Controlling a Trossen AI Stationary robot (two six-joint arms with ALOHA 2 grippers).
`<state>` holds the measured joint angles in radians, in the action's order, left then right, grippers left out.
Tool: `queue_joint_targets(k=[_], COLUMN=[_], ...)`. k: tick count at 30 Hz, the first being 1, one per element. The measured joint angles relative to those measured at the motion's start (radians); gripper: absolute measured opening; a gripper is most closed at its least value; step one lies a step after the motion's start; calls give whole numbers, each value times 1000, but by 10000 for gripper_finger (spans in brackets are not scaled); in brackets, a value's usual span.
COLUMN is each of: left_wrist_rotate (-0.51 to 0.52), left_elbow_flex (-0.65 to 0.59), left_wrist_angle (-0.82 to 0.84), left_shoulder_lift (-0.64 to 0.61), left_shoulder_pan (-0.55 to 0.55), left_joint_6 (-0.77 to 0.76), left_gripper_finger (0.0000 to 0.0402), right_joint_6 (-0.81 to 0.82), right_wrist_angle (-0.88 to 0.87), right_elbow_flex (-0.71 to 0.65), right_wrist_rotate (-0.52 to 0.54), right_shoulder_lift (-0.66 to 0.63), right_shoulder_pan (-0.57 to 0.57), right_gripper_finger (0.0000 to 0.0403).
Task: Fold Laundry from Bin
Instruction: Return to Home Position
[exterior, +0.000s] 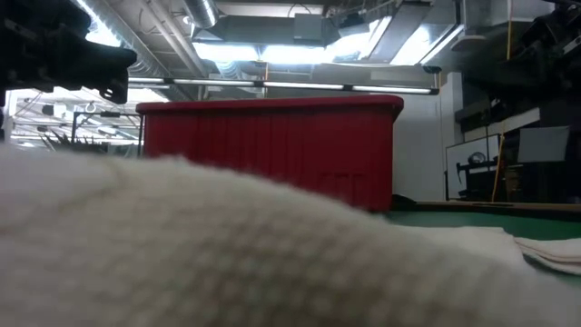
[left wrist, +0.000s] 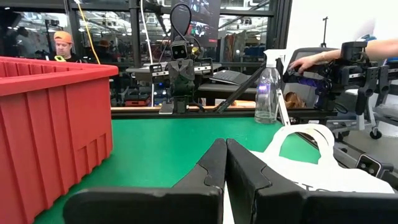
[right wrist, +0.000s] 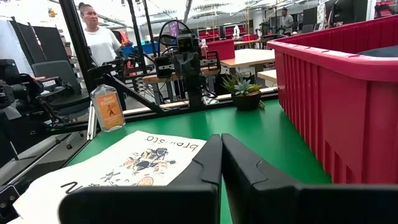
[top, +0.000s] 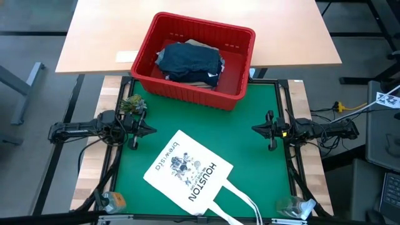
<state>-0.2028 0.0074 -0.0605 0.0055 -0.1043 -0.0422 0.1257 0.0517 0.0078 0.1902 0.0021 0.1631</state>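
Inside bin (top: 206, 24): laundry (top: 190, 62) sitting stacked, task appearing finished; left hand (top: 151, 130), right hand (top: 255, 129) hanging clenched, empty, well apart

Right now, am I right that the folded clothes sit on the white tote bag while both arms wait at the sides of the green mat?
Not quite. The laundry sits in the red bin, not on the white tote bag, which lies on the green mat with nothing on it, as the high view shows. The left gripper and right gripper do wait at the mat's sides.
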Motion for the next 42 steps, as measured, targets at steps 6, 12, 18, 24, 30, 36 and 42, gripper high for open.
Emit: queue_joint_targets(k=[6,12,18,24,30,36,42], left_wrist_rotate=[0,0,0,0,74,74,81], left_elbow_flex=[0,0,0,0,0,0,0], left_wrist_angle=[0,0,0,0,0,0,0], left_shoulder_lift=[0,0,0,0,0,0,0], left_shoulder_pan=[0,0,0,0,0,0,0], left_joint_6=[0,0,0,0,1,1,1], left_gripper_finger=[2,2,2,2,2,2,2], right_joint_6=[0,0,0,0,0,0,0], right_wrist_angle=[0,0,0,0,0,0,0], right_elbow_flex=[0,0,0,0,0,0,0], right_wrist_rotate=[0,0,0,0,0,0,0], right_shoulder_lift=[0,0,0,0,0,0,0], right_shoulder_pan=[0,0,0,0,0,0,0], right_gripper_finger=[10,10,10,10,10,10,10])
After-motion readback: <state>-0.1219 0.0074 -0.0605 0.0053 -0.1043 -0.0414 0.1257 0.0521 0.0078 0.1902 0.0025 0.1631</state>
